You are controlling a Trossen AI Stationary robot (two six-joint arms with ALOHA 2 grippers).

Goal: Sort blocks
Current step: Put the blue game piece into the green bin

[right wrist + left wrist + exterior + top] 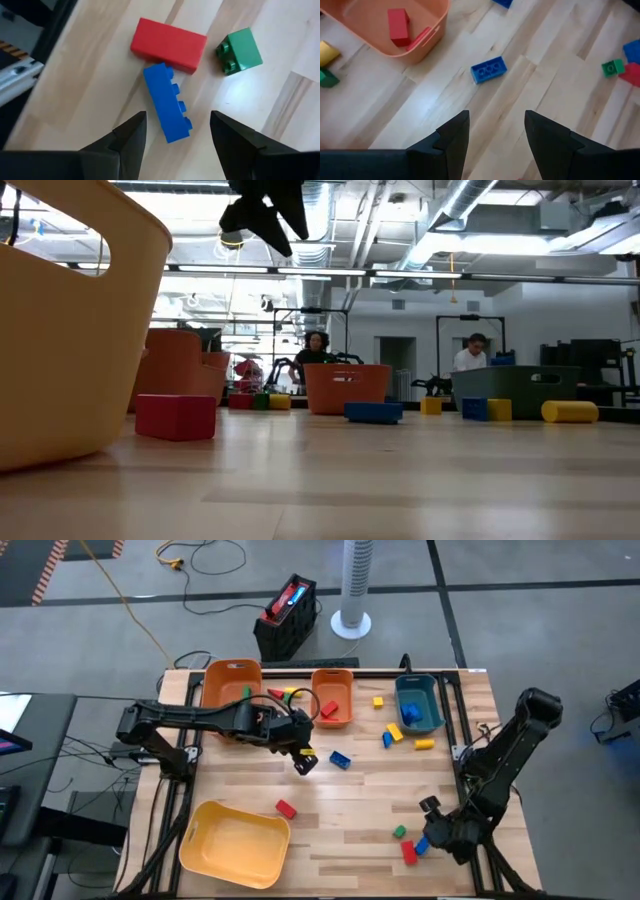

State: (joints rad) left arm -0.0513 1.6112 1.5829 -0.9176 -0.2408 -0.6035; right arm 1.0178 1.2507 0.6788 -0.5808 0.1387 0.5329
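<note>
Left hand (305, 761) hangs open mid-table; right hand (432, 823) sits low, open.

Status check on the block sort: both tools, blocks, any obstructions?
Left tool open, empty, above mid-table near blue block. Right tool open over blue brick touching red brick; green brick apart. Nothing blocking.

A light wooden tabletop (350, 795) is set on a grey floor (520, 630) crossed by dark lines. A white tower fan (354, 585), a black crate (286, 618) and a yellow cable (130, 612) are seen beyond it. In the low view, ceiling ducts (470, 200) and two seated people (316, 350) are shown.
</note>
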